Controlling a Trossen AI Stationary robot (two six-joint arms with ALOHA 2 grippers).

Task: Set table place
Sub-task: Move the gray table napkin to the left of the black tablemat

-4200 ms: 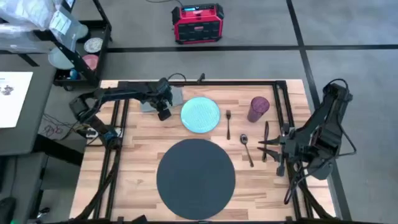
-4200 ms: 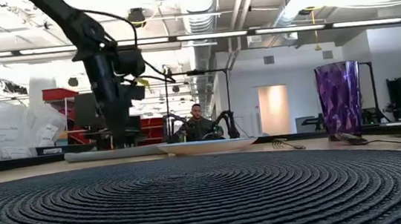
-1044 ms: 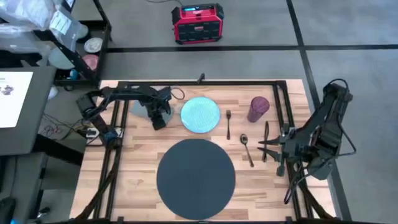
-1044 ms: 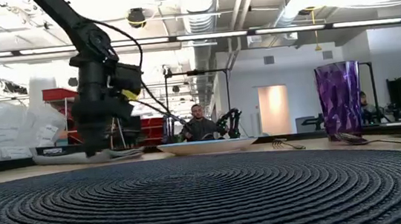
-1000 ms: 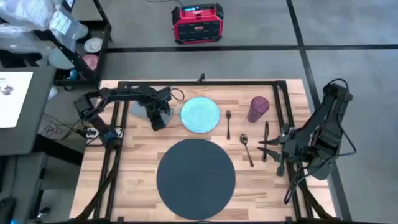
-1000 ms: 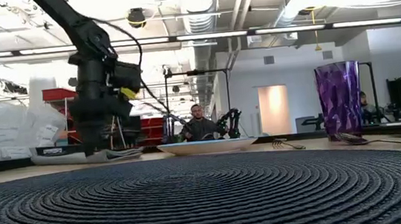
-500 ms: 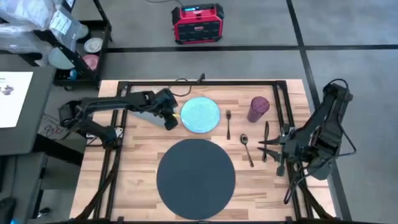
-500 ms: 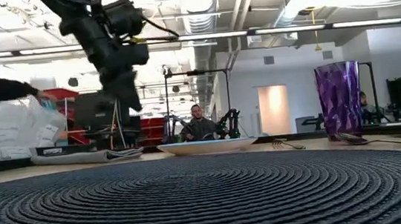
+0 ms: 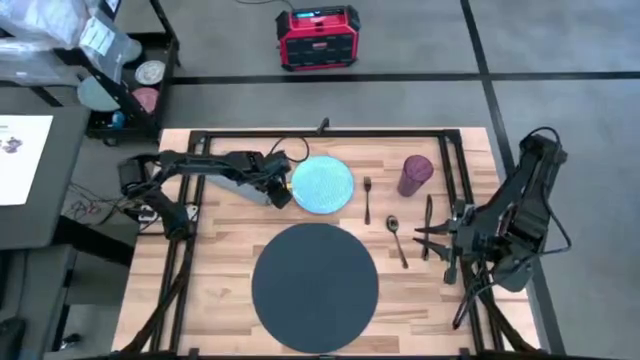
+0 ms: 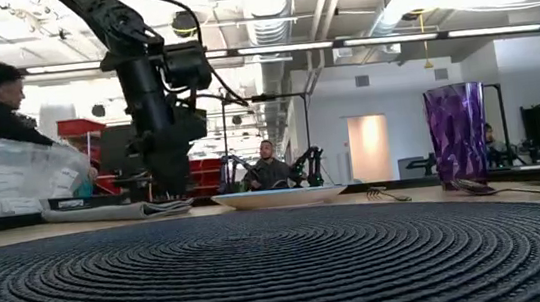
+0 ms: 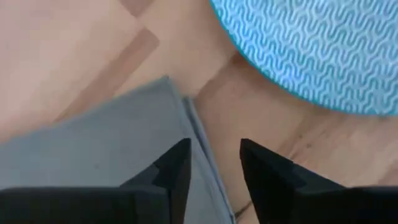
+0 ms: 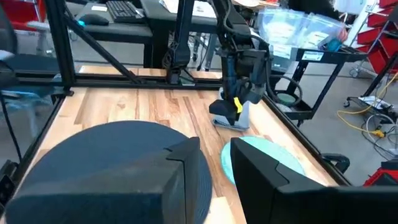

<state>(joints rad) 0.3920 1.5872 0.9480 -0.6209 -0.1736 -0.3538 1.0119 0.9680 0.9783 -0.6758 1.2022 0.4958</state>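
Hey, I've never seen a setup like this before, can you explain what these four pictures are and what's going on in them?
These show one moment seen by four cameras: one overhead, one at tabletop height, and one on each robot arm's wrist. Two dark arms work at a wooden table.

On it lie a dark round mat, a teal plate, a grey napkin, a fork, a spoon, a knife and a purple cup.

The left tool is open, with one finger over the napkin's edge beside the plate, holding nothing. The right tool waits open at the table's right side. People show in the room behind.
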